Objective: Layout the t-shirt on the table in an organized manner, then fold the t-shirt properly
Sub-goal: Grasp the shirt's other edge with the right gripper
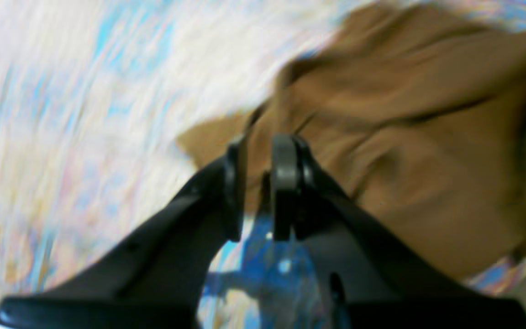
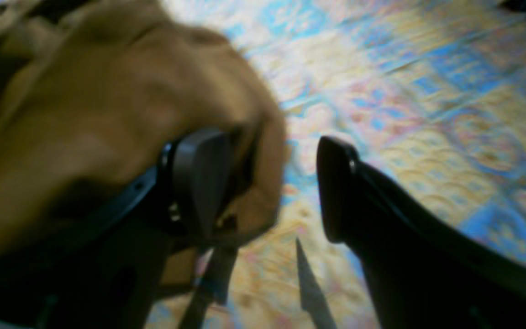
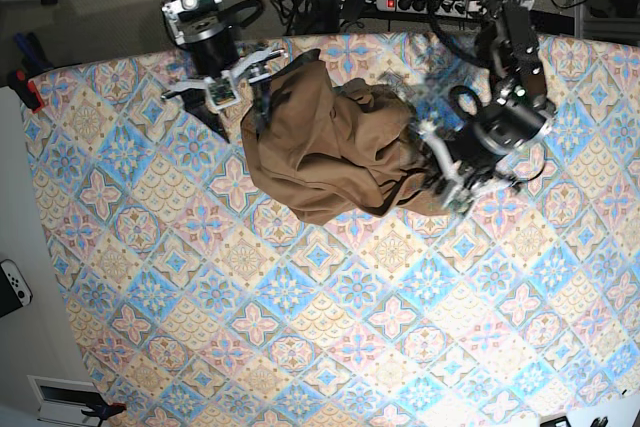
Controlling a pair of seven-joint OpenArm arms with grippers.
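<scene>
The tan-brown t-shirt lies bunched and creased at the back middle of the patterned table. My left gripper is at the shirt's right edge. In the left wrist view the gripper has its fingers nearly together with nothing between them, above the table. My right gripper is at the shirt's upper left edge. In the right wrist view that gripper is open, with the shirt lying below its left finger and the table showing in the gap. Both wrist views are blurred.
Cables and a power strip run behind the table's back edge. A red clamp sits at the table's left corner. A white game controller lies off the table at the far left.
</scene>
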